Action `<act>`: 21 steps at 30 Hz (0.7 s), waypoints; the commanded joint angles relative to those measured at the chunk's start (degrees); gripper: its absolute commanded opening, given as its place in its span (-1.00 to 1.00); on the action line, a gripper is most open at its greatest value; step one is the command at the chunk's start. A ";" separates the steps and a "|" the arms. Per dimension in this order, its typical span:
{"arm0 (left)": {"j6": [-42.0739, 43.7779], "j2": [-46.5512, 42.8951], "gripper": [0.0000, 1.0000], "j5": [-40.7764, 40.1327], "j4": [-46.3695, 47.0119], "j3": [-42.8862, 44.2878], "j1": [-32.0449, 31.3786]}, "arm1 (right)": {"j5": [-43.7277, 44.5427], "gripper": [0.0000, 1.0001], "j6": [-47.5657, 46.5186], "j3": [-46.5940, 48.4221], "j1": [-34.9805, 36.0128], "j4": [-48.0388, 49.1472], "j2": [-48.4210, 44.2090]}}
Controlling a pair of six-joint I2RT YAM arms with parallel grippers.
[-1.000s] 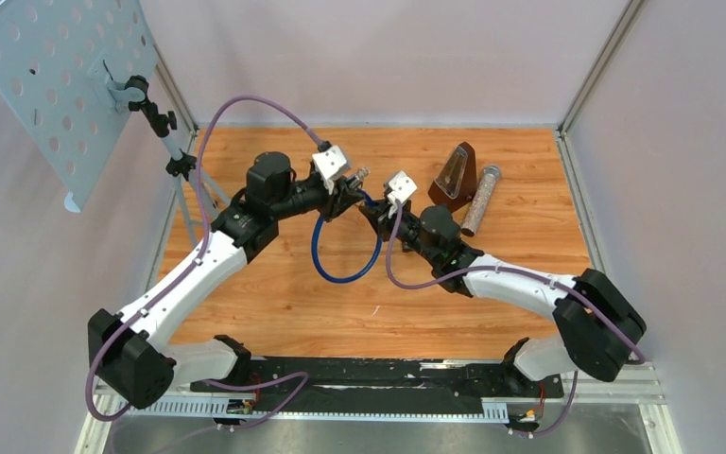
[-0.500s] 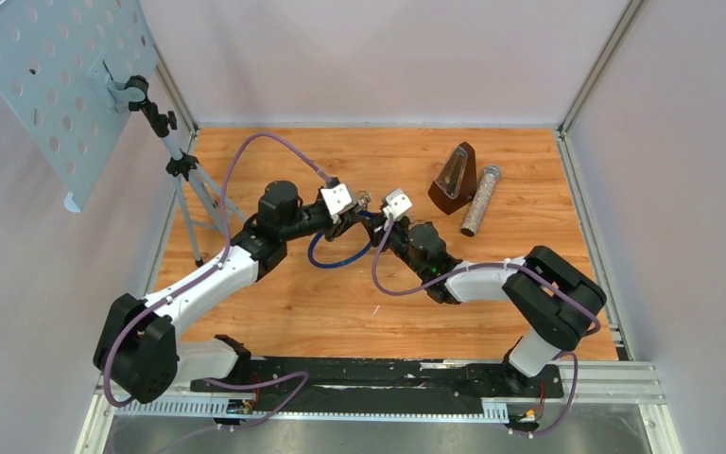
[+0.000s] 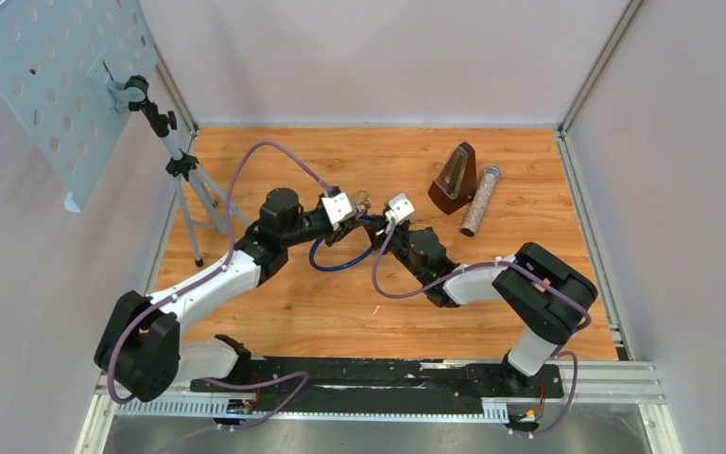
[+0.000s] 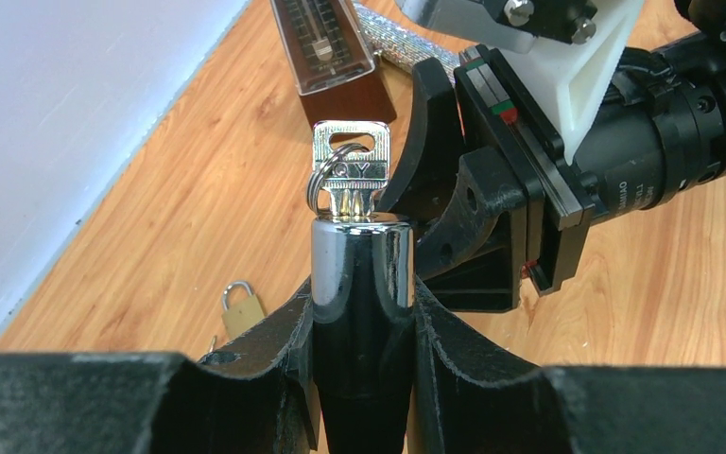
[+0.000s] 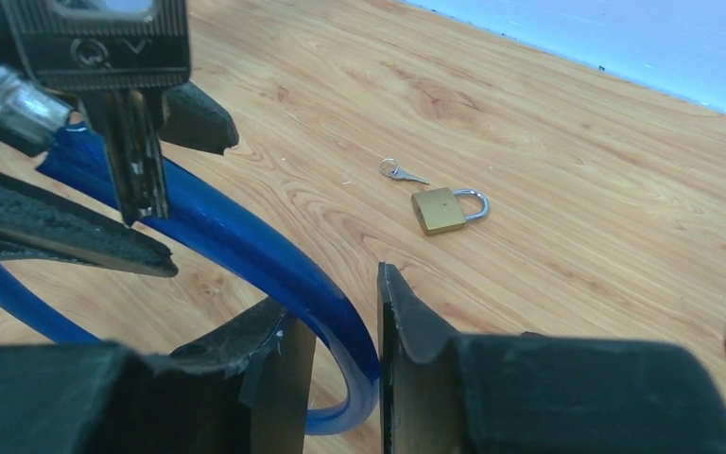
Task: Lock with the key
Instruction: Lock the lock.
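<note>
walls (image 3: 378,57): pale grey | table (image 3: 483,323): orange wood grain | light: even

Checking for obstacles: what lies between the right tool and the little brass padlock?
Nothing but bare table between the right tool and the padlock, as the right wrist view shows.

Left claw (image 3: 356,214) and right claw (image 3: 384,227) at blue cable lock (image 3: 340,266), metronome (image 3: 454,178) beside glittery tube (image 3: 479,200)

Robot lab work cell, plain white walls (image 3: 388,57), aluminium frame (image 3: 598,66), wood-grain tabletop (image 3: 340,312)
</note>
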 commanded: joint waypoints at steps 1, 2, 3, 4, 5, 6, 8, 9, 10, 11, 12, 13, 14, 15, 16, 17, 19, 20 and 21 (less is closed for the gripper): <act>1.89 1.41 -1.00 1.17 -3.17 -1.46 -0.44 | 1.17 -0.43 3.44 -0.32 0.13 9.08 -0.58; 1.99 1.56 -1.00 1.09 -3.36 -1.43 -0.41 | 1.22 -0.41 3.58 -0.53 0.13 8.63 -0.54; 2.22 1.85 -1.00 0.98 -3.48 -1.47 -0.41 | 1.22 -0.38 3.75 -0.64 0.13 8.15 -0.68; 2.29 2.00 -1.00 0.49 -3.64 -1.48 -0.42 | 1.22 -0.36 3.96 -0.73 0.13 7.66 -0.71; 2.40 2.17 -1.00 0.24 -3.81 -1.48 -0.46 | 1.22 -0.32 4.23 -0.93 0.13 7.30 -0.72; 2.51 2.25 -1.00 -0.20 -3.84 -1.44 -0.48 | 1.30 -0.26 4.45 -1.19 0.11 7.13 -0.89; 2.81 2.51 -1.00 -0.83 -4.25 -1.22 -0.45 | 1.23 -0.13 4.80 -2.00 0.15 6.69 -1.52; 2.98 2.59 -1.00 -1.07 -4.89 -0.94 -0.48 | 1.17 -0.06 4.92 -2.54 0.16 6.30 -2.03; 3.26 2.76 -1.00 -1.26 -5.30 -0.77 -0.48 | 1.29 0.02 4.97 -2.92 0.13 5.57 -2.51; 3.60 2.89 -1.00 -1.15 -6.44 -0.34 -0.49 | 1.24 0.13 5.29 -3.21 0.13 4.61 -3.15; 4.90 3.26 -1.00 -0.66 -7.40 -0.03 -0.49 | 1.18 0.23 5.47 -3.40 0.13 3.36 -3.99; 5.39 3.45 -1.00 -0.55 -8.84 0.61 -0.49 | 0.44 0.33 5.92 -3.73 0.06 1.39 -5.14; 5.77 3.83 -1.00 -0.64 -9.21 0.84 -0.49 | -0.91 0.41 6.09 -4.00 0.04 -0.64 -6.44; 5.95 3.96 -1.00 -0.67 -9.60 1.18 -0.49 | -1.97 0.46 6.09 -4.39 0.09 -2.74 -7.66; 6.26 4.16 -1.00 -0.58 -9.68 1.36 -0.49 | -2.97 0.50 6.42 -4.93 0.05 -4.90 -9.05; 6.37 4.25 -1.00 -0.56 -9.74 1.43 -0.49 | -4.13 0.53 6.59 -5.59 -0.03 -6.66 -10.59; 6.55 4.60 -1.00 -0.42 -9.93 1.72 -0.42 | -7.12 0.56 6.93 -7.22 -0.03 -10.86 -14.83; 6.68 4.82 -1.00 -0.38 -10.17 1.82 -0.41 | -7.93 0.57 6.99 -7.85 -0.04 -12.90 -16.83; 6.71 4.98 -1.00 -0.07 -10.32 1.88 -0.45 | -8.95 0.57 7.10 -8.26 -0.09 -14.64 -18.10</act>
